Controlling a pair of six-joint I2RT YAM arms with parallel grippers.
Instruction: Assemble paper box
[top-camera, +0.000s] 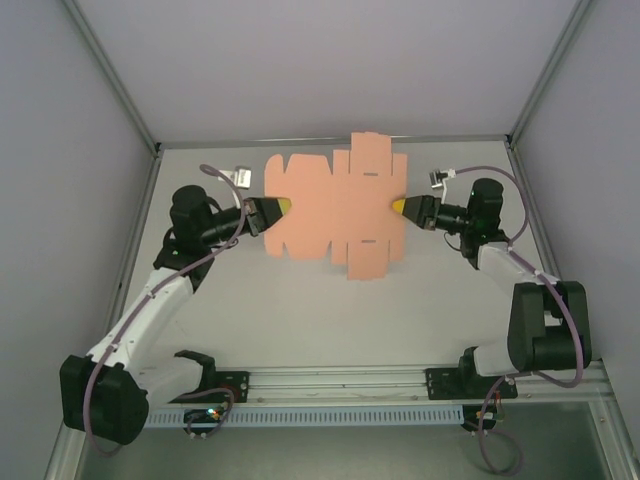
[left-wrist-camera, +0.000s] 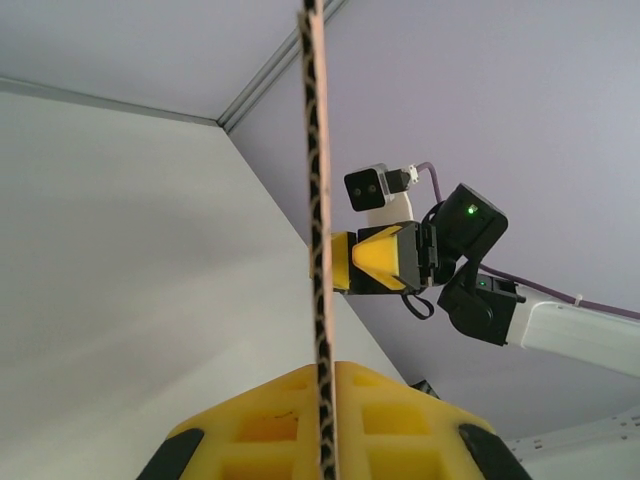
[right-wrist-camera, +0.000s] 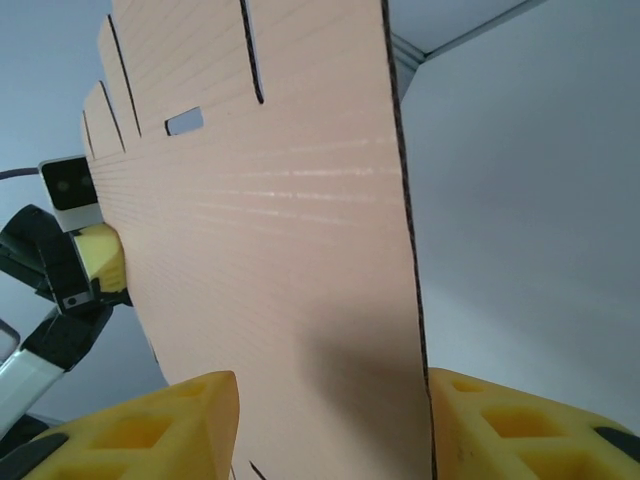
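- Nearest me, a silver rail (top-camera: 340, 380) runs along the front edge of the pale grey worktop (top-camera: 320, 310), and both arms are bolted to it.
- The left arm (top-camera: 150, 300), white with black joints, reaches up and inward. The right arm (top-camera: 535, 320) does the same from the other side.
- The left end effector (top-camera: 283, 207) has its yellow fingers (left-wrist-camera: 260, 430) pressed together on the left edge of a flat salmon-pink die-cut card sheet (top-camera: 335, 205). From that wrist's camera the sheet is edge-on, its fluted edge rising straight out of the clamp.
- The sheet hangs between the two arms over the middle of the worktop and apart from it, broad face upward. Tabs stick out along its near and far edges, and narrow slits and a small rectangular hole are cut in it.
- The right end effector (top-camera: 399, 207) meets the sheet's right edge. Its yellow fingers (right-wrist-camera: 150, 430) stand spread, with the sheet slanting across the gap. I cannot tell whether either pad bears on it.
- Beyond, grey walls (top-camera: 300, 60) close off the back.
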